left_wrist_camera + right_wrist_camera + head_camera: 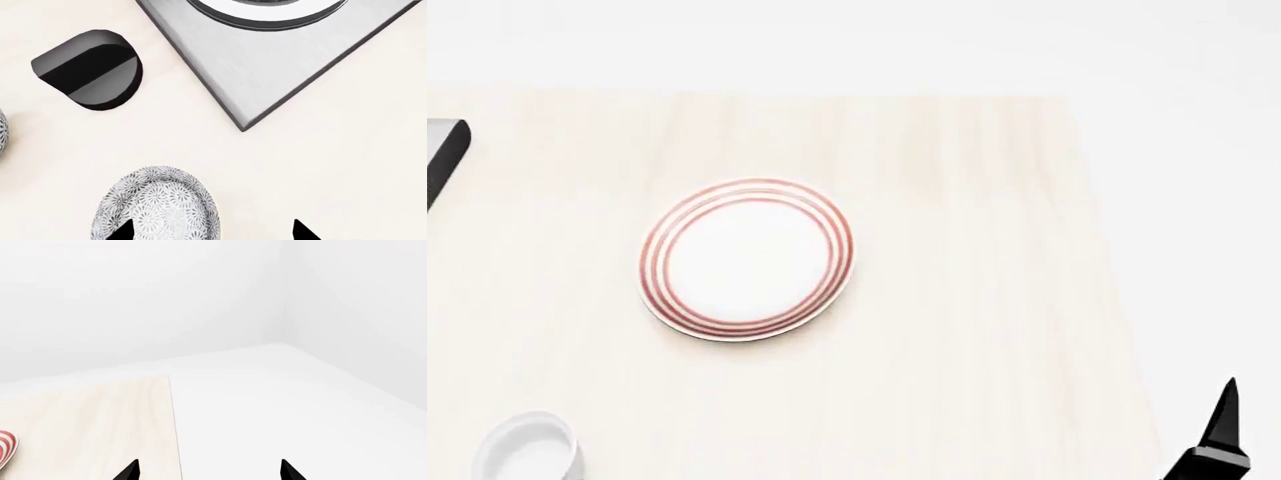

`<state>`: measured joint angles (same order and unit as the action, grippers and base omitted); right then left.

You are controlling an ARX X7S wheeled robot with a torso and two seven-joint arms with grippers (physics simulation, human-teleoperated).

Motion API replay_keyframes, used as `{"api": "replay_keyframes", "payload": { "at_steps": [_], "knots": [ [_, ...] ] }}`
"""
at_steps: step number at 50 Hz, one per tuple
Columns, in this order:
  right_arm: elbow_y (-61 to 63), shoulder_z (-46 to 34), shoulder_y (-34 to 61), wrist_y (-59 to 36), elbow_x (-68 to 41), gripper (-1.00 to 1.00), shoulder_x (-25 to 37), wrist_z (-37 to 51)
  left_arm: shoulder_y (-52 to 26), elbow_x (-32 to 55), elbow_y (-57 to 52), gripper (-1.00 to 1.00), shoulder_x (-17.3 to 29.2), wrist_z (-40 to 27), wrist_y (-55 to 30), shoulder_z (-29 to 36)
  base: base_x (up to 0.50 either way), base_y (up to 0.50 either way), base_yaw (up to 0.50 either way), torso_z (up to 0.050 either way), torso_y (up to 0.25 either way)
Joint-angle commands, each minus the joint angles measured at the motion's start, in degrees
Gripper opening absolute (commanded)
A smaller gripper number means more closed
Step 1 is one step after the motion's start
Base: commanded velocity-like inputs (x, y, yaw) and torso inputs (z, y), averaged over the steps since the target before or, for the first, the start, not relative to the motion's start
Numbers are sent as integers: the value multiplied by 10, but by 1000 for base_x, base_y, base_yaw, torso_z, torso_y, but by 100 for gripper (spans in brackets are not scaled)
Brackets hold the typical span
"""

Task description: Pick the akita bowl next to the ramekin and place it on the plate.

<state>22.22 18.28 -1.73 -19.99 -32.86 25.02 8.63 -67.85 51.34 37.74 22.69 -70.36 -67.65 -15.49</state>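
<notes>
The plate (pixel 746 259), white with thin red rings round its rim, lies flat near the middle of the pale wooden desk (pixel 988 250) in the head view. Nothing rests on it. At the near left edge of that view the ramekin (pixel 527 448), a plain glossy white dish, sits partly cut off by the frame. A dark corner of something (pixel 443 155) shows at the far left edge.

The bowl (pixel 159 206), grey and white with a fine lacy pattern, appears only in the left wrist view. It stands on the desk just under the left gripper (pixel 212 231), offset toward one of the black fingertips (pixel 124 231), which overlaps its rim; the other tip is over bare wood. The jaws are spread wide and hold nothing. At the edge of that same view is a sliver of a second patterned bowl (pixel 2 136). Beyond the bowl lies a black knob (pixel 88 69) with a raised grip bar, and a brushed metal panel (pixel 267 65) with a dark ring set in it.

The right gripper (pixel 209 471) hangs by the right edge of the desk, its jaws parted wide and empty, one tip over wood, the other over the white floor (pixel 300 405). A bit of the plate's red rim peeks in at the side. In the head view only one black finger of it shows at the lower right.
</notes>
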Motion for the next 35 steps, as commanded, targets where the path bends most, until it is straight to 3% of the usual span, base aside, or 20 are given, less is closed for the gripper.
{"api": "replay_keyframes", "payload": {
  "at_steps": [1, 15, 35],
  "knots": [
    [-12, 11, 2, 10, 12, 100, -12, -12, 8, 3, -15, 100, -14, 21, 4, -14, 0, 0, 0, 0, -111],
    [-9, 11, 2, 8, 10, 100, -10, -9, 10, 6, -16, 100, -17, 25, 9, -17, 0, 0, 0, 0, -174],
    [-17, 9, 3, 15, 11, 100, -10, -11, 9, 5, -15, 100, -17, 36, 13, -9, 0, 0, 0, 0, 0]
  ]
}}
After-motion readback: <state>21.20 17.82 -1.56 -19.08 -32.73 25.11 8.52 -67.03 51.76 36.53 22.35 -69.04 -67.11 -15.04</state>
